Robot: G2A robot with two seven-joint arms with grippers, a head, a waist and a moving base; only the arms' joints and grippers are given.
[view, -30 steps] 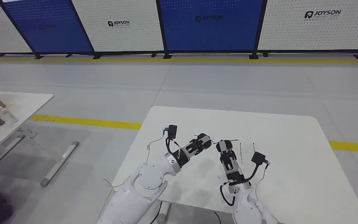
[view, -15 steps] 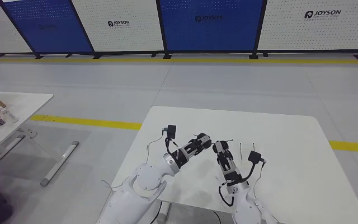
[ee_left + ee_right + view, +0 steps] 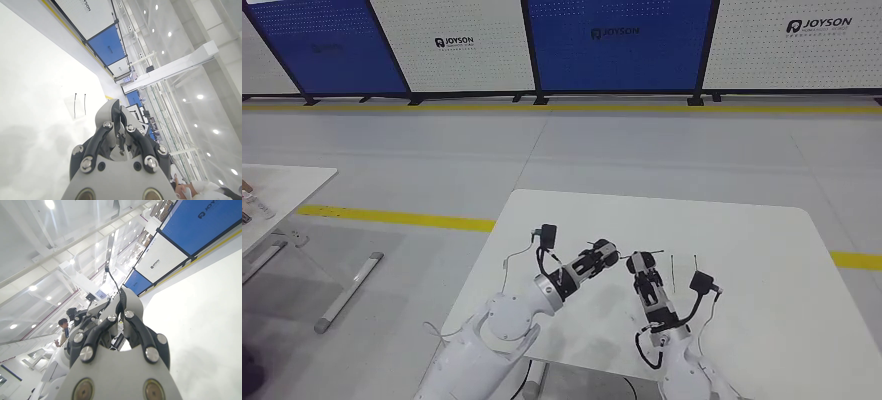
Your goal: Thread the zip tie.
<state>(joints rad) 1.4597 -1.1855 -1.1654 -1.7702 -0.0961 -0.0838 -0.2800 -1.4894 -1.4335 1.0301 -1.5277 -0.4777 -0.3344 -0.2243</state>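
Right gripper (image 3: pixel 121 293) clamps a zip tie (image 3: pixel 114 280) — left gripper (image 3: pixel 118 107) pinched closed, spare ties (image 3: pixel 75 106) on the table (image 3: pixel 37 66).

Bright overhead ceiling lamps (image 3: pixel 200 96); glare on white table (image 3: pixel 28 75); soft shadows

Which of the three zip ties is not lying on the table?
The zip tie pinched in the right tool, rising from its shut tips. The two loose ties lie flat, side by side, on the table.
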